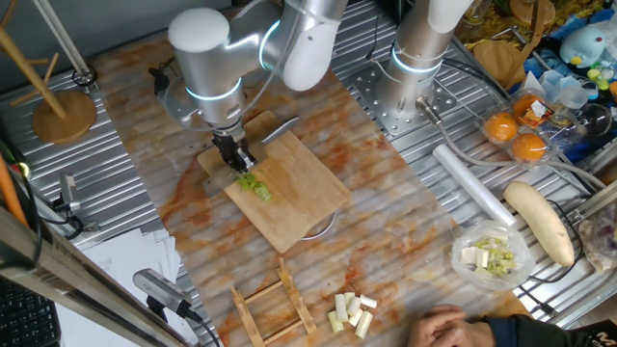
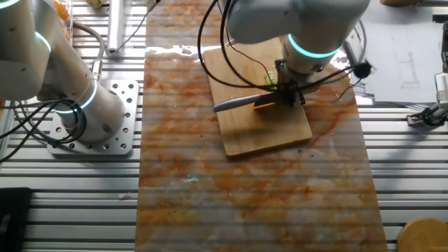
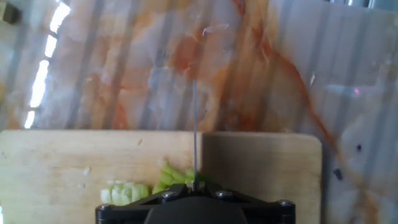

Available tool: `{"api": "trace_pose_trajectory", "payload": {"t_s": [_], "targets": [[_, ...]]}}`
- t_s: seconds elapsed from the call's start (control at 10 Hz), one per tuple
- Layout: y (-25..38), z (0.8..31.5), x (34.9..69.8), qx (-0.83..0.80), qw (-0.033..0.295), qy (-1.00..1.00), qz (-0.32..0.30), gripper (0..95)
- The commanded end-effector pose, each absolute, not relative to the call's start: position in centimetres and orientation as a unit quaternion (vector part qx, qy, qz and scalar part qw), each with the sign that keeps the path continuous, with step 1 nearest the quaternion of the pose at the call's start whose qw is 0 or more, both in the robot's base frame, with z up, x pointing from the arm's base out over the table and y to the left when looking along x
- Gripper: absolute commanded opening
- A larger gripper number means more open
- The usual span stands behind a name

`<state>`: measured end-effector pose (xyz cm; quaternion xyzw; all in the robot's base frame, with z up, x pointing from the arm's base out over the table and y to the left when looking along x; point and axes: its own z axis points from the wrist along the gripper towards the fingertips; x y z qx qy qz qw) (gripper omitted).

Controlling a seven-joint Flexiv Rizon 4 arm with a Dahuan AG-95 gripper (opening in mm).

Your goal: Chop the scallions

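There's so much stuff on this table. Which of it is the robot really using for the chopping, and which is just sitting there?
In use: scallions, cutting board, knife, gripper holding it.

Just lying about: pale stalk chunks, bowl of chopped bits, oranges, wooden rack, wooden stand.

Silver-white arm (image 1: 207,58), glowing cyan rings, black cables

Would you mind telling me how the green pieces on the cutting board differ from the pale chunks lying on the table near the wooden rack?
The scallions are bright green; the pale chunks are cream. The scallions lie on the cutting board right under the gripper, which holds a knife; the pale chunks lie on the bare table, far from the gripper. Both are small cut pieces.
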<state>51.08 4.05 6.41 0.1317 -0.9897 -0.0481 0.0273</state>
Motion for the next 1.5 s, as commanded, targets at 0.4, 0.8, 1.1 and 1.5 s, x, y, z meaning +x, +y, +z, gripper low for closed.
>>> {"api": "trace_pose_trajectory", "payload": {"t_s": [0.4, 0.8, 1.1, 1.5], "targets": [[4.27, 6.9, 51.01, 0.118, 0.038, -0.988, -0.09, 0.0], [4.27, 6.9, 51.01, 0.111, 0.029, -0.99, -0.087, 0.0], [4.27, 6.9, 51.01, 0.11, 0.028, -0.99, -0.087, 0.0], [4.41, 6.76, 51.01, 0.113, 0.03, -0.99, -0.082, 0.0]]}}
